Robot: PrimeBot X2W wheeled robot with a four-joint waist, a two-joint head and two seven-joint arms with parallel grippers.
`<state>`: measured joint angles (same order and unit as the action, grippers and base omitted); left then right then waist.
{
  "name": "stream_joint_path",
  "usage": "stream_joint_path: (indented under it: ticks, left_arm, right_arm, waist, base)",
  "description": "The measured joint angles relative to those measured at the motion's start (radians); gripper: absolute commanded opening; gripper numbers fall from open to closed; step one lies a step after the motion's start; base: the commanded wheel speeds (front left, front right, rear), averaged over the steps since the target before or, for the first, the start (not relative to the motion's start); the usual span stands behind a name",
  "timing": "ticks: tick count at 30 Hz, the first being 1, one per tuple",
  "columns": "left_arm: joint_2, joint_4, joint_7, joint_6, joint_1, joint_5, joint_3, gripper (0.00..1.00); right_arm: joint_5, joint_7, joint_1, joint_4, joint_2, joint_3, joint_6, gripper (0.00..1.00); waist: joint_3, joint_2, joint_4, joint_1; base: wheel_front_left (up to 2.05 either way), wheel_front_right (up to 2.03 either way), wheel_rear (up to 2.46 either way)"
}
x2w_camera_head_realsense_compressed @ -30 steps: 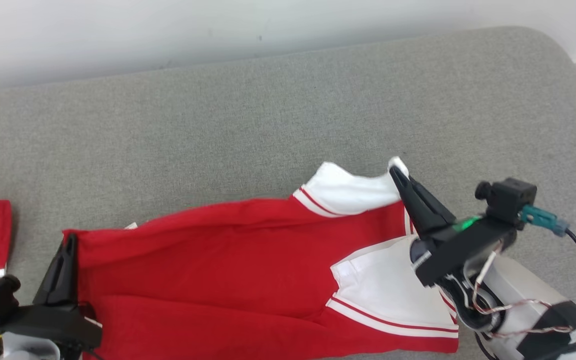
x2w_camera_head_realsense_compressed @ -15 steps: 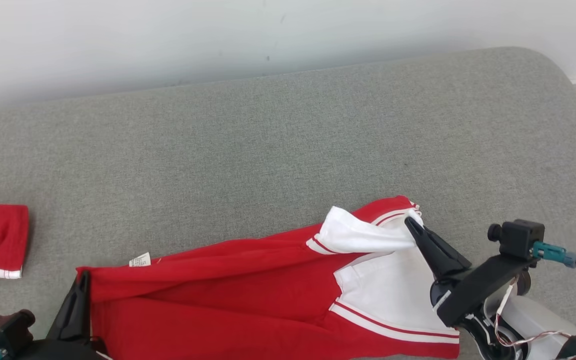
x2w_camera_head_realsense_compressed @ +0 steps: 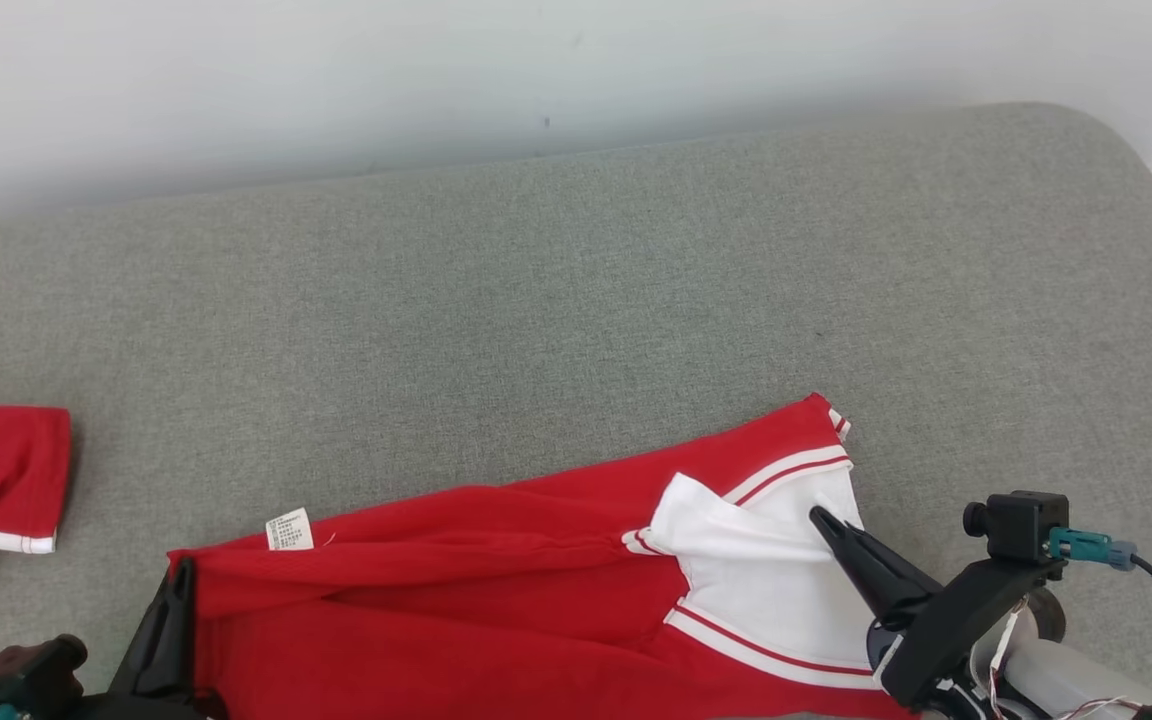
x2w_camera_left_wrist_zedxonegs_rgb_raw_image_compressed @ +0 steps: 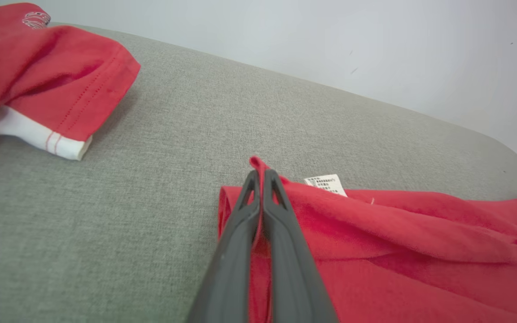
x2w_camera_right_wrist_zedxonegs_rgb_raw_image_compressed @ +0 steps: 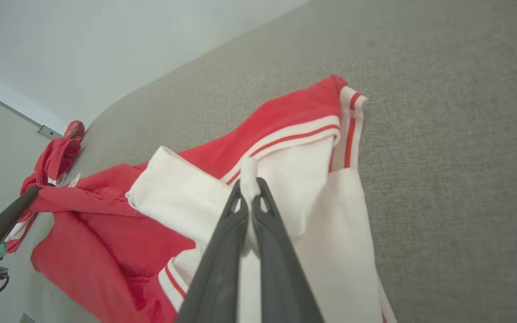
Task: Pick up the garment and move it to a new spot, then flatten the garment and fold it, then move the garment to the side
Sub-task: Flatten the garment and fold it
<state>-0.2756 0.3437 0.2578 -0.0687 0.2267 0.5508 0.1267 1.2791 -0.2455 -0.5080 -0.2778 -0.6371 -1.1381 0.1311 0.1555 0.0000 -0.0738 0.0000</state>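
The garment (x2w_camera_head_realsense_compressed: 496, 610), red with white sleeve panels and red stripes, lies stretched along the near part of the grey cushion (x2w_camera_head_realsense_compressed: 576, 300). My left gripper (x2w_camera_head_realsense_compressed: 179, 572) is shut on its red left corner (x2w_camera_left_wrist_zedxonegs_rgb_raw_image_compressed: 258, 168), beside a white label (x2w_camera_left_wrist_zedxonegs_rgb_raw_image_compressed: 326, 184). At the other end, my right gripper (x2w_camera_head_realsense_compressed: 820, 517) is shut on a fold of white cloth (x2w_camera_right_wrist_zedxonegs_rgb_raw_image_compressed: 249, 172), holding that fold slightly above the white panel under it. A striped red hem (x2w_camera_head_realsense_compressed: 816, 430) lies flat beyond the right fingertips. The garment's near edge is cut off by the bottom of the head view.
A second red piece with a white band (x2w_camera_head_realsense_compressed: 1, 480) lies at the cushion's left edge, also in the left wrist view (x2w_camera_left_wrist_zedxonegs_rgb_raw_image_compressed: 47, 76). A pale wall (x2w_camera_head_realsense_compressed: 536, 60) runs behind the cushion, whose right end is rounded (x2w_camera_head_realsense_compressed: 1116, 160).
Both grippers have drawn back toward the near edge, lowering the held cloth onto the cushion. The striped red hem and the white label have come into sight. The head camera has also shifted.
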Motion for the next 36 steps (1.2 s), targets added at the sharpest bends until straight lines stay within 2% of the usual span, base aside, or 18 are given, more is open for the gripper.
stream_joint_path:
  ticks: [2, 3, 4, 5, 6, 18, 19, 20, 21, 22, 26, 30, 36]
  left_arm:
    - [0.005, 0.000, 0.000, -0.001, -0.004, -0.008, -0.003, 0.00]
    - [0.008, -0.002, 0.000, -0.001, -0.005, -0.008, -0.004, 0.03]
    - [0.012, -0.002, 0.001, -0.001, -0.008, -0.011, -0.006, 0.26]
    - [0.016, -0.004, 0.002, -0.001, -0.012, -0.018, -0.008, 0.69]
    - [0.018, -0.007, 0.002, -0.001, -0.017, -0.025, -0.011, 0.99]
    - [0.066, -0.120, 0.002, 0.017, -0.086, -0.067, -0.099, 1.00]
    - [0.070, -0.128, 0.002, 0.018, -0.092, -0.070, -0.109, 1.00]
    - [0.076, -0.137, 0.002, 0.018, -0.099, -0.075, -0.118, 1.00]
    - [0.081, -0.145, 0.002, 0.019, -0.106, -0.084, -0.125, 1.00]
    - [0.086, -0.150, 0.002, 0.019, -0.112, -0.089, -0.130, 1.00]
    - [0.099, -0.170, 0.002, 0.019, -0.135, -0.111, -0.156, 1.00]
    - [0.119, -0.196, 0.002, 0.020, -0.150, -0.133, -0.186, 1.00]
    - [0.143, -0.232, 0.002, 0.028, -0.183, -0.199, -0.214, 1.00]
  right_arm:
    - [-0.008, -0.001, -0.010, -0.024, -0.002, -0.011, 0.000, 0.00]
    - [-0.017, -0.002, -0.016, -0.036, -0.003, -0.018, 0.000, 0.00]
    - [-0.023, -0.002, -0.019, -0.043, -0.002, -0.025, 0.000, 0.00]
    - [-0.022, -0.003, -0.019, -0.050, 0.001, -0.029, 0.000, 0.00]
    - [-0.021, -0.005, -0.019, -0.055, 0.003, -0.033, 0.000, 0.00]
    - [-0.022, -0.012, -0.020, -0.118, 0.014, -0.086, 0.000, 0.00]
    - [-0.022, -0.012, -0.020, -0.124, 0.017, -0.088, 0.000, 0.15]
    - [-0.022, -0.013, -0.020, -0.131, 0.020, -0.091, 0.000, 0.37]
    - [-0.027, -0.014, -0.020, -0.139, 0.023, -0.091, 0.000, 0.90]
    - [-0.028, -0.015, -0.020, -0.144, 0.025, -0.090, 0.000, 1.00]
    - [-0.031, -0.018, -0.019, -0.133, 0.027, -0.061, 0.000, 1.00]
    - [-0.053, -0.019, -0.005, -0.095, 0.026, 0.035, 0.000, 1.00]
    - [-0.144, -0.019, 0.057, -0.079, 0.035, 0.176, 0.000, 1.00]
  waist:
    - [-0.004, 0.0000, 0.001, 0.0000]
    - [-0.006, 0.0000, 0.001, -0.0001]
    - [-0.008, 0.0000, 0.002, 0.0000]
    - [-0.010, 0.0000, 0.002, 0.0000]
    - [-0.012, 0.0000, 0.003, 0.0000]
    - [-0.041, 0.0000, 0.021, 0.0000]
    - [-0.044, 0.0000, 0.021, 0.0000]
    - [-0.046, 0.0000, 0.022, 0.0000]
    - [-0.049, 0.0000, 0.023, -0.0001]
    - [-0.052, 0.0000, 0.023, -0.0001]
    - [-0.064, 0.0000, 0.024, -0.0001]
    - [-0.075, 0.0000, 0.023, 0.0000]
    - [-0.094, 0.0000, 0.025, -0.0001]
  base:
    - [0.00, 0.00, 0.00]
    - [0.00, 0.00, 0.00]
    - [0.00, 0.00, 0.00]
    - [0.00, 0.00, 0.00]
    - [0.00, 0.00, 0.00]
    - [0.00, 0.00, 0.00]
    - [0.00, 0.00, 0.00]
    - [0.00, 0.00, 0.00]
    - [0.00, 0.00, 0.00]
    - [0.00, 0.00, 0.00]
    - [0.00, 0.00, 0.00]
    - [0.00, 0.00, 0.00]
    - [0.00, 0.00, 0.00]
